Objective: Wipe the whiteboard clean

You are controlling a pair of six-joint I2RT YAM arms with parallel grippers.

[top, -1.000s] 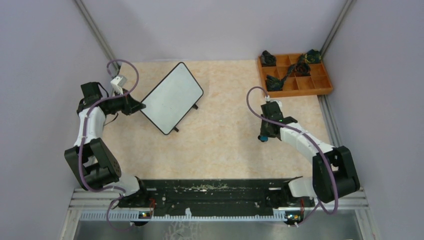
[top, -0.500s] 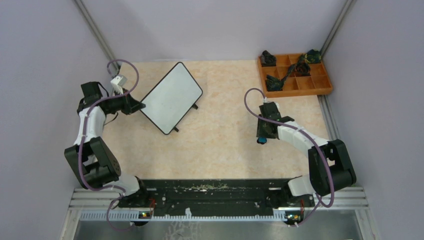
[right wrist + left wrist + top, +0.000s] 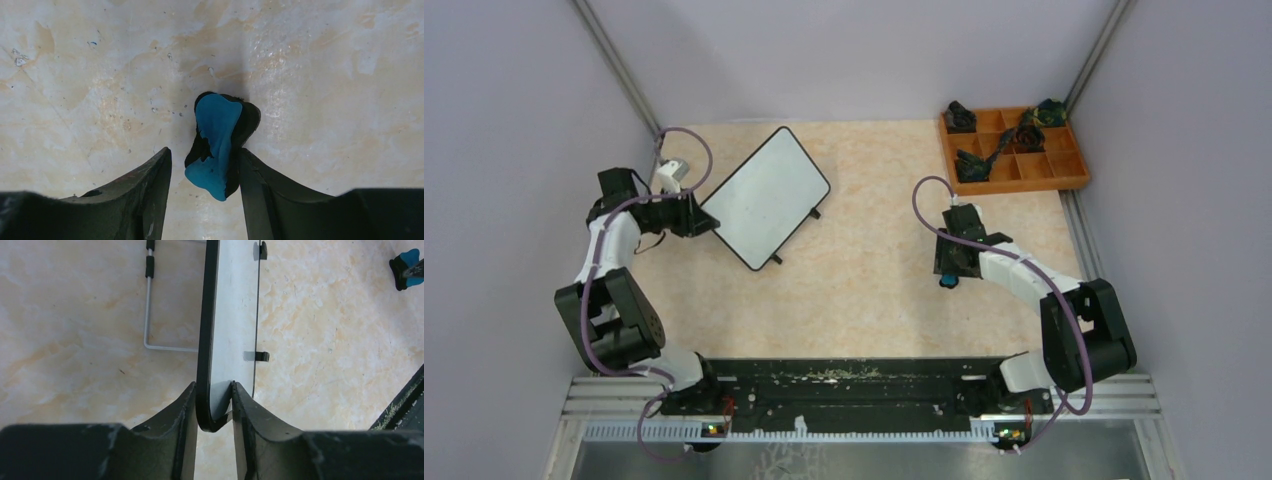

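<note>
The beige marbled table (image 3: 874, 290) fills the overhead view. On its upper left part stands the whiteboard (image 3: 766, 193), a white rectangle in a thin black rounded frame, turned diagonally. An orange compartment tray (image 3: 1064, 165) holding dark crumpled things sits in the upper right corner. My left end effector (image 3: 707, 217) is clamped on the board's lower left corner. Only the left wrist view shows this edge-on: the frame's corner is squeezed between both fingers, with a bent wire stand (image 3: 148, 315) behind the board and small black feet (image 3: 262, 356) on its front. My right end effector (image 3: 945, 277), well apart at right of centre, is open at a blue-and-black eraser (image 3: 215, 135). Its wrist view shows the ragged pad casting a shadow on the table.
</note>
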